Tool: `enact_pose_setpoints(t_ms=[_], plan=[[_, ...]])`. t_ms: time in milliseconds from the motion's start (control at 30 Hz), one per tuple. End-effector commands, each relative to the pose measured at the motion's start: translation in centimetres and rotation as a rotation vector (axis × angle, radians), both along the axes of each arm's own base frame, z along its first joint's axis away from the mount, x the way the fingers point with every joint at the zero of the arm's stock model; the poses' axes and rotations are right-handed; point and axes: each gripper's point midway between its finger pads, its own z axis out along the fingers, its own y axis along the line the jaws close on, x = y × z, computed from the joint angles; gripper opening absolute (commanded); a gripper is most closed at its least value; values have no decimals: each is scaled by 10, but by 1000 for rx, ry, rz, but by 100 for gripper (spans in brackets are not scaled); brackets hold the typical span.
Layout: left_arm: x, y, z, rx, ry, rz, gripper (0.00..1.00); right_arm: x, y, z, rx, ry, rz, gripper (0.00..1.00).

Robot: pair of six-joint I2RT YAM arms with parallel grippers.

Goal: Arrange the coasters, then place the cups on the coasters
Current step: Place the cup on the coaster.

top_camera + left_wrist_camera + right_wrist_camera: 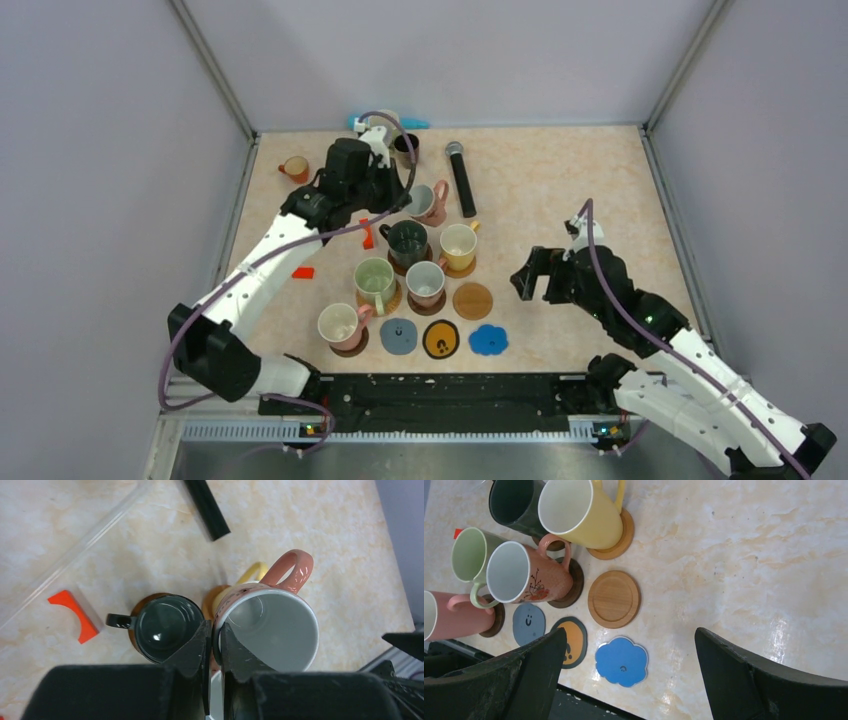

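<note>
My left gripper [408, 200] [215, 627] is shut on the rim of a pink speckled cup [430, 203] [272, 630], one finger inside it and one outside. Its base is clear of the table. Close beside it a dark green cup [165, 627] stands on a brown coaster. Dark green [408, 240], yellow [458, 246], pale green [375, 280] and two pink cups [426, 282] [340, 325] stand on coasters. Bare coasters lie in front: wooden [473, 300], grey-blue [398, 335], black-and-yellow [440, 339], blue scalloped [488, 340] [621, 661]. My right gripper [528, 278] [630, 632] hangs open and holds nothing, right of the coasters.
A black microphone [460, 178] lies behind the cups. Red-orange pieces [303, 272] [367, 235] lie to the left. A small brown cup [295, 168] and a black cup [406, 147] stand at the back left. Grey walls close in the table on three sides.
</note>
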Motion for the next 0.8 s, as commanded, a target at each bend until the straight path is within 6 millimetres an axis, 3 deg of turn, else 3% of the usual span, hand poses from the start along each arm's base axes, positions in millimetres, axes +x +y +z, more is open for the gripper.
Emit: enact_pose_setpoints(t_ms=[0, 467, 767], plan=[[-25, -17, 22, -49, -60, -49, 0, 4, -8, 6, -2, -33, -47, 98], [-89, -64, -6, 48, -50, -141, 0, 4, -23, 19, 39, -98, -123, 98], [-107, -103, -24, 115, -32, -219, 0, 2, -28, 24, 59, -116, -142, 98]])
